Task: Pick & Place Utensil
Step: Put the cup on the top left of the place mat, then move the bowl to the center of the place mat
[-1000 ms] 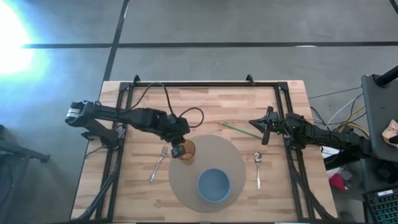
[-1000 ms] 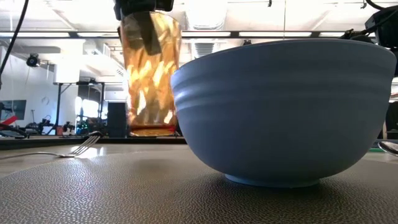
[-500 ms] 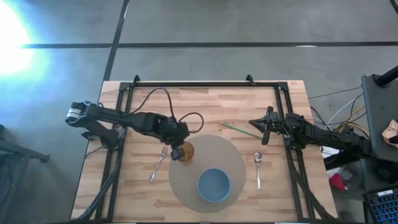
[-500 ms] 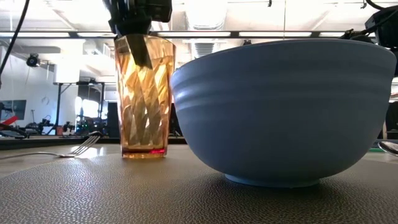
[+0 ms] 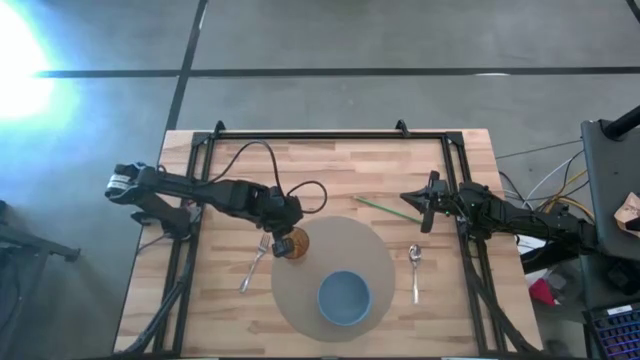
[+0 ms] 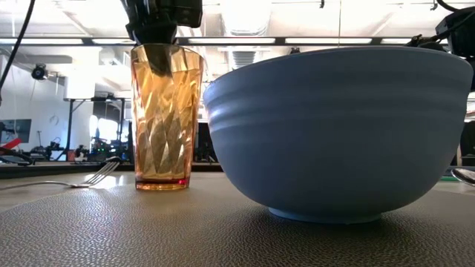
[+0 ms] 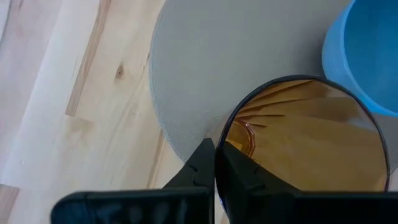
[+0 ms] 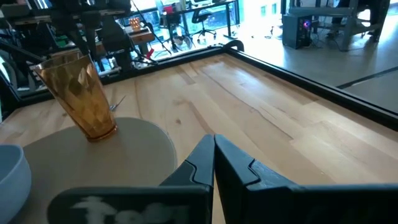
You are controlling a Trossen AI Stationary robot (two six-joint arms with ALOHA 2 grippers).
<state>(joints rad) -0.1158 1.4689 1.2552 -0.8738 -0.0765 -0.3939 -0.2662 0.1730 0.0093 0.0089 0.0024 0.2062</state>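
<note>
An amber ribbed glass [image 5: 297, 243] stands upright on the left edge of a round grey mat [image 5: 350, 245]; the low view shows its base [image 6: 159, 182] on the mat. My left gripper [image 5: 284, 240] is above it, shut on its rim. A silver fork [image 5: 254, 263] lies on the wood left of the mat. A silver spoon [image 5: 415, 268] lies on the wood right of it. My right gripper [image 5: 426, 212] is shut and hangs over the table's right side, touching nothing. My left gripper holds the glass by its rim [image 7: 221, 140] on the side toward the table's left. One finger [image 6: 159, 59] is inside the glass and the other outside, coming down from above. The glass stands upright, its base on the mat.
A blue bowl [image 5: 345, 298] sits on the mat's near part, close to the glass. A thin green stick [image 5: 383, 208] lies on the wood near the right gripper. A black frame [image 5: 330, 134] runs along the table's far and side edges.
The left gripper has come down and moved slightly toward the table's left edge. The glass, which hung lifted clear of the mat a second ago, now stands on it, a little farther left.
</note>
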